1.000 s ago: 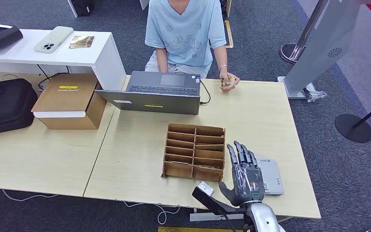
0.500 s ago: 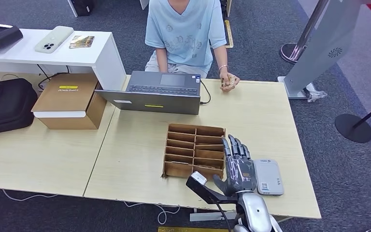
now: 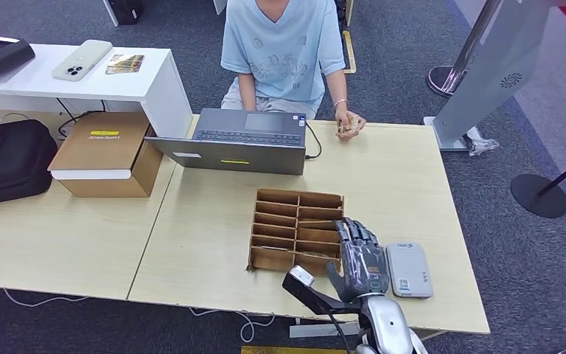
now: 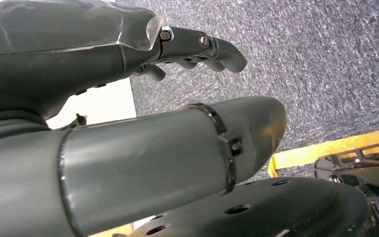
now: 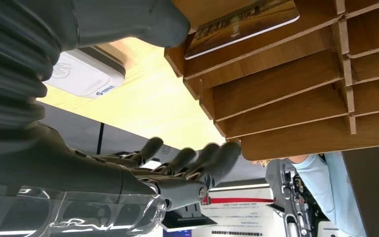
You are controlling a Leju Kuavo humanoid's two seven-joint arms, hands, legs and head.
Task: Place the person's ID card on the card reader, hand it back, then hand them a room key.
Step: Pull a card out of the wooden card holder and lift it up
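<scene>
While my right hand (image 3: 362, 259) hangs over the near right corner of the cardboard slot organiser (image 3: 296, 230), its fingers (image 5: 212, 159) are spread apart and grip nothing, their tips reaching over the nearest compartments. Just to the right of this hand the grey card reader (image 3: 409, 269) lies flat on the table (image 3: 206, 221), beside the organiser but not touching it as far as I can tell. In the right wrist view, 1 card (image 5: 241, 22) lies inside a compartment close to my thumb (image 5: 133, 17), apart from my fingertips. Well ahead of the hand, across the table, the person's hand (image 3: 349, 123) holds a small card-like item; I cannot tell what it is. A laptop (image 3: 239, 140) stands ahead and to the left. My left hand (image 4: 128, 98) hangs over carpet, fingers loosely curled on nothing, thumb apart
</scene>
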